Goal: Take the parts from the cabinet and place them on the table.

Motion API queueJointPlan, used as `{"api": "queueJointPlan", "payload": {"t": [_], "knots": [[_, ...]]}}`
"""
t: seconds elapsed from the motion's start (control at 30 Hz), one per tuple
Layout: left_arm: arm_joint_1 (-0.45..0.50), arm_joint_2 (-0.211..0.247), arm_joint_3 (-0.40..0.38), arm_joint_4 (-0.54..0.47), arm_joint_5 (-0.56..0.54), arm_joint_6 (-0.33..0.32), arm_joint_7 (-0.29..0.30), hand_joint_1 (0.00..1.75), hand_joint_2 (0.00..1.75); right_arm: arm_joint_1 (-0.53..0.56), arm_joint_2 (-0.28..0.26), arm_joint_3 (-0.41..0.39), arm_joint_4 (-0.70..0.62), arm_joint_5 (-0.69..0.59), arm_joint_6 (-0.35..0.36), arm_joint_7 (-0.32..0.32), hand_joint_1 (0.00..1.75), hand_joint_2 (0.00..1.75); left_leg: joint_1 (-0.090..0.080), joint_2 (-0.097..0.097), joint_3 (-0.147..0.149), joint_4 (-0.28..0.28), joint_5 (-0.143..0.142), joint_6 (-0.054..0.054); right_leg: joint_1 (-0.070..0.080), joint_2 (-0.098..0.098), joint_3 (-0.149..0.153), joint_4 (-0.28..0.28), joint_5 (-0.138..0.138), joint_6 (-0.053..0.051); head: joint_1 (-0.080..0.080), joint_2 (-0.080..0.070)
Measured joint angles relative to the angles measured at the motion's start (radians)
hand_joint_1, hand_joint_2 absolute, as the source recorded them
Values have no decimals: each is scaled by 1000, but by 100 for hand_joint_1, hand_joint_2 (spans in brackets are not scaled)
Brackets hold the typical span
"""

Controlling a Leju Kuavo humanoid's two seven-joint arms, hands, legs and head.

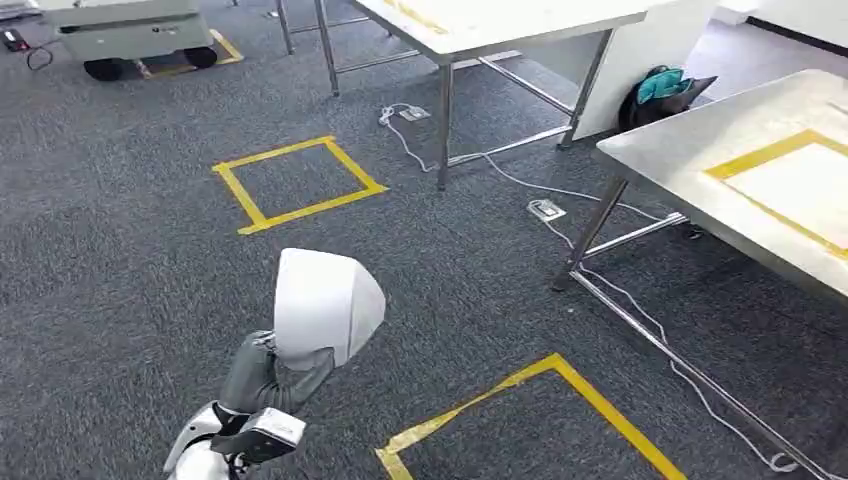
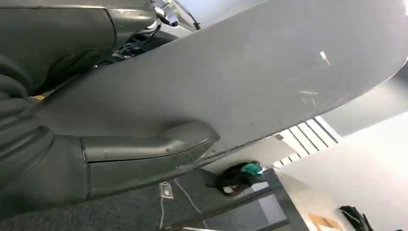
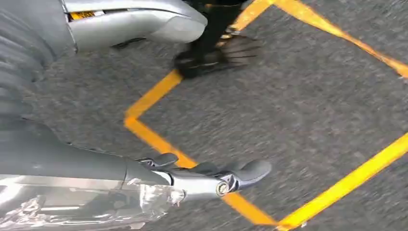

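Note:
My left hand (image 1: 265,375) grips a white, rounded shell-shaped part (image 1: 325,305) from below and holds it upright above the carpet at the lower left of the head view. In the left wrist view the part (image 2: 250,72) is a broad pale panel with my left hand (image 2: 72,159) pressing its thumb (image 2: 144,147) against it. A white table (image 1: 690,150) with a yellow tape rectangle stands to the right, apart from the part. In the right wrist view my right hand (image 3: 159,178) hangs over the carpet with fingers apart and nothing in it.
Yellow tape squares mark the grey carpet ahead (image 1: 295,183) and at my feet (image 1: 530,420). A second table (image 1: 480,25) stands at the back, a wheeled cart (image 1: 130,35) at the far left. Cables (image 1: 600,270) trail on the floor by the table legs; a dark bag (image 1: 665,92) lies beyond.

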Motion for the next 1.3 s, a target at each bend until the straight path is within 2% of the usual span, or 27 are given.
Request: {"api": "queueJointPlan", "payload": {"t": [0.03,0.07,0.13,0.2,0.23,0.3,0.33,0.37,0.4,0.43,0.47,0.5,0.53,0.63,0.67,0.7,0.73,0.8,0.83,0.87,0.93,0.97,1.0,1.1,1.17,1.23,1.3], "knots": [[4,-1,0,0,0,0,1,175,175,1,1,-2,2,0,0,2,0,175,3,-9,18,-13,-20,-6,5,-5,11,-1,22,-2,1,1],[3,-2,0,-1,0,0,0,175,175,0,1,-2,1,1,0,2,0,175,9,-8,37,-36,-32,-13,17,-7,21,-2,11,-6,-6,0],[-1,-5,-1,-1,-2,0,0,175,175,-9,0,-2,0,6,0,-3,0,175,13,-6,51,21,23,-29,18,4,63,-25,9,-20,0,0],[-3,-5,-3,-1,-13,-6,0,175,175,-10,-2,-7,0,13,3,-5,0,175,14,-1,-18,167,79,-36,12,5,128,-45,0,-33,-13,0],[-5,-5,-3,-1,-18,-6,0,175,175,-17,-2,-11,0,16,6,-6,0,175,14,0,-69,221,61,-39,11,8,153,-56,-9,-42,-9,1],[-6,-2,-2,0,-24,-10,0,175,175,-23,-2,-14,0,23,16,-6,0,175,15,0,-144,250,-49,-44,8,25,191,-79,-29,-43,-10,1],[-5,-3,-2,0,-32,-10,0,175,175,-22,-1,-16,1,26,20,-6,0,175,15,0,-180,248,-125,-46,4,37,211,-84,-43,-41,-12,1],[-5,-3,-3,0,-37,-9,-2,175,175,-22,-1,-17,2,30,21,-6,0,175,15,0,-201,233,-158,-47,1,48,227,-85,-57,-37,-12,1],[-5,-3,-2,0,-40,-8,-2,175,175,-22,-1,-20,2,34,23,-6,0,175,16,0,-210,201,-148,-51,-3,60,243,-84,-71,-30,-12,1],[-4,-2,-2,0,-43,-5,-5,175,175,-23,-1,-22,3,38,28,-7,0,175,20,-1,-210,137,-74,-57,-9,73,265,-83,-88,-26,-12,1],[-2,1,-2,0,-43,-2,-9,175,175,-22,-1,-22,3,46,29,-8,0,175,27,-13,-207,68,43,-68,-12,82,278,-83,-102,-21,-13,1],[5,6,0,0,-45,3,-12,175,175,-25,-1,-23,3,56,26,-6,0,175,40,-42,-222,-3,159,-77,-8,93,290,-73,-115,-14,-16,0],[10,11,6,0,-44,12,-16,175,175,-28,-2,-23,5,67,16,0,0,175,39,-29,-223,-5,172,-72,-7,107,287,-65,-128,-11,-23,1],[25,34,26,0,-16,29,-21,175,175,-32,2,-21,28,92,-17,7,0,175,32,-21,-216,2,198,-50,-16,119,280,-72,-158,3,-16,0],[24,42,33,-2,-5,36,-21,175,175,-33,2,-21,35,97,-25,8,0,175,34,-14,-213,-1,204,-37,-17,98,283,-64,-162,6,-14,0],[26,47,36,-3,2,40,-21,175,175,-35,2,-21,42,97,-31,6,0,175,32,-10,-210,-1,201,-32,-14,47,268,-30,-184,9,-14,0],[30,53,38,-4,2,43,-21,175,175,-41,2,-21,48,98,-34,6,0,175,30,-3,-207,-1,198,-26,-14,21,233,36,-222,13,-8,0],[37,64,42,-4,1,48,-21,175,175,-51,2,-21,59,99,-38,5,0,175,24,19,-203,0,187,-18,-14,5,127,217,-296,17,-8,0],[39,67,42,-4,0,48,-21,175,175,-52,2,-21,62,99,-40,5,0,175,21,27,-199,0,182,-16,-14,5,92,264,-298,16,-8,0],[40,69,42,-4,0,48,-21,175,175,-52,1,-21,64,99,-40,5,0,175,18,34,-192,0,176,-15,-14,5,82,261,-274,13,-8,0],[40,75,42,-4,0,48,-21,175,175,-50,1,-22,70,99,-41,5,0,175,13,50,-172,0,162,-15,-11,-3,127,133,-174,3,-8,1],[40,76,42,-4,0,48,-21,175,175,-51,1,-22,71,99,-41,5,0,175,12,59,-160,0,155,-16,-6,-23,166,36,-119,-6,-8,0],[40,78,42,-4,0,45,-21,175,175,-52,2,-22,72,99,-42,3,0,175,9,67,-155,-1,148,-20,3,-77,191,-31,-91,-14,-8,0],[37,80,41,-4,-11,24,-21,175,175,-53,1,-23,73,96,-34,-18,0,175,1,89,-147,1,136,-32,7,-53,184,-36,-95,-11,-9,0],[31,78,36,-4,-22,14,-21,175,175,-50,0,-28,73,93,-21,-31,0,175,5,100,-142,0,129,-45,2,-28,198,-46,-91,-20,-8,0],[24,72,31,-4,-36,13,-21,175,175,-47,-5,-33,73,91,-13,-34,0,175,7,40,-170,74,76,-52,-3,-8,201,-48,-85,-29,-14,0],[22,65,29,-4,-53,12,-18,175,175,-47,-10,-40,73,90,-3,-34,0,175,8,25,-253,239,2,-55,-4,17,200,-48,-86,-31,-16,0]]}}
